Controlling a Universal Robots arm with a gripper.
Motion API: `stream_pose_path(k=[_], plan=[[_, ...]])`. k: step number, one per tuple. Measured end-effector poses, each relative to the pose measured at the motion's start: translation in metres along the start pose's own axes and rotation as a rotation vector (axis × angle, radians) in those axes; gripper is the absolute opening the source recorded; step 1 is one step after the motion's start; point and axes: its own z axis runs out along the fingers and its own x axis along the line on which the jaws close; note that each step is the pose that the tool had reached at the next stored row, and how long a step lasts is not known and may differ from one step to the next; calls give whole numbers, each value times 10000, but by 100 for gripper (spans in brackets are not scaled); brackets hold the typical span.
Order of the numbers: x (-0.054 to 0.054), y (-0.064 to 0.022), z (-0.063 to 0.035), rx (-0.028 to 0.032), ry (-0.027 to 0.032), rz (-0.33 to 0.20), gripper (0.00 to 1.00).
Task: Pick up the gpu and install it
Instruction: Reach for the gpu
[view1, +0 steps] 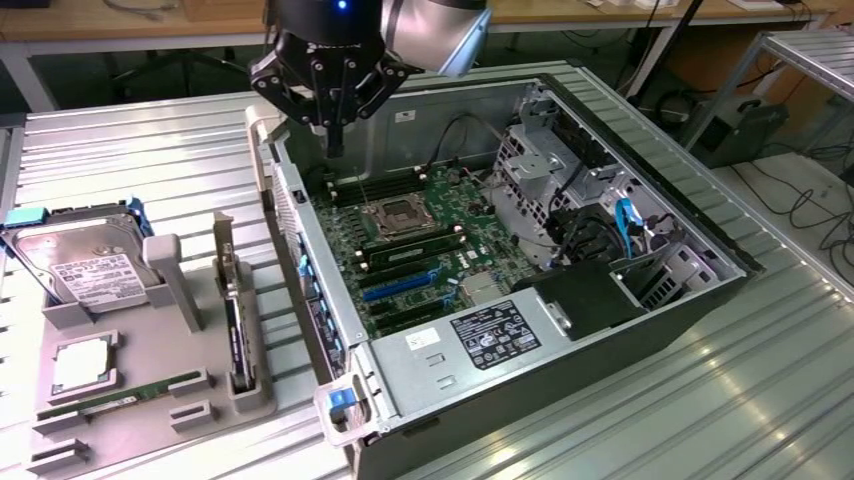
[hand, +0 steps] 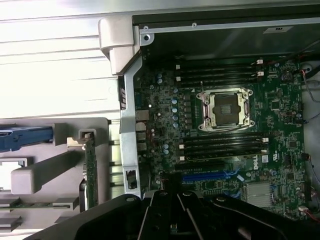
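One hand (view1: 334, 146), pressed together, empty, hovers above the case (view1: 441, 112). We judge the gpu (view1: 235, 322) not yet picked up.

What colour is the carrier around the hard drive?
The carrier is blue, clearest in the exterior view.

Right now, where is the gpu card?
In the exterior view the gpu stands on edge in the gray holder at the left, between the hard drive and the open computer case.

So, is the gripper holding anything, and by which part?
Nothing. The gripper is shut and empty above the computer case; the graphics card stands in the grey rack.
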Motion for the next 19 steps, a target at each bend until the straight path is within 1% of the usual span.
stream_pose_path(k=[9,19], plan=[[76,-6,-2,-1,-1,0,11],[117,-9,-3,0,0,1,11]])
